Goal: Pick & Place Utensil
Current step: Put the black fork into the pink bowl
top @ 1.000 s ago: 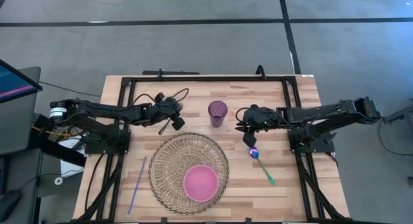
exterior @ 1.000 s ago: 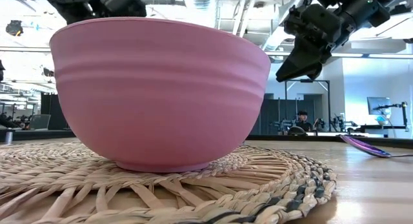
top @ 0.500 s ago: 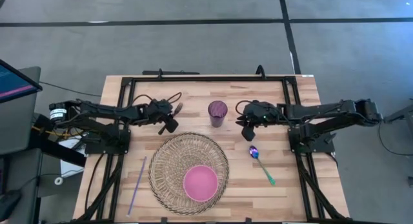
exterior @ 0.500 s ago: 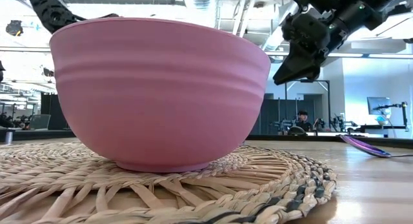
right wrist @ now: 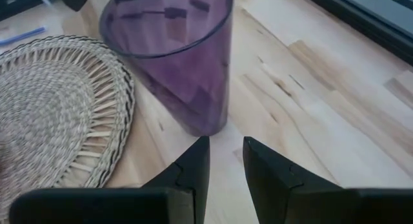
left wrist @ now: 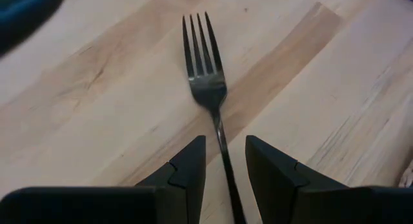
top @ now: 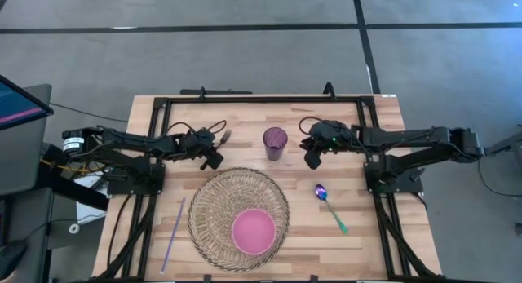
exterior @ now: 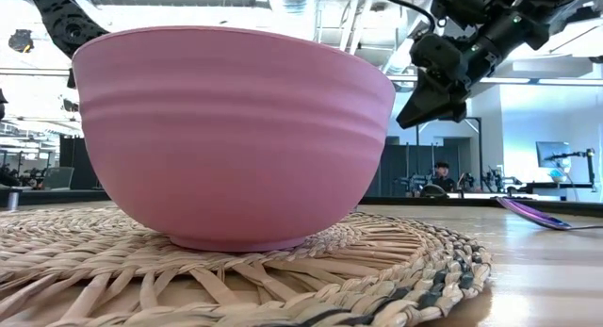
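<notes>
The fork (left wrist: 208, 82) lies on the table, below the parted, empty fingers of the left gripper (left wrist: 224, 161). The right gripper (right wrist: 224, 161), fingers parted and empty, is held beside the purple cup (right wrist: 177, 53).

Light fell evenly and bright from overhead — ceiling fixtures glared white above the right end effector (exterior: 407, 115) in the low view. Shadows on the table (top: 245, 124) were faint and soft. The pink bowl (exterior: 233, 129) loomed close and wide, while the fork (left wrist: 208, 75) beyond the left end effector (left wrist: 225, 161) looked slightly blurred.
</notes>
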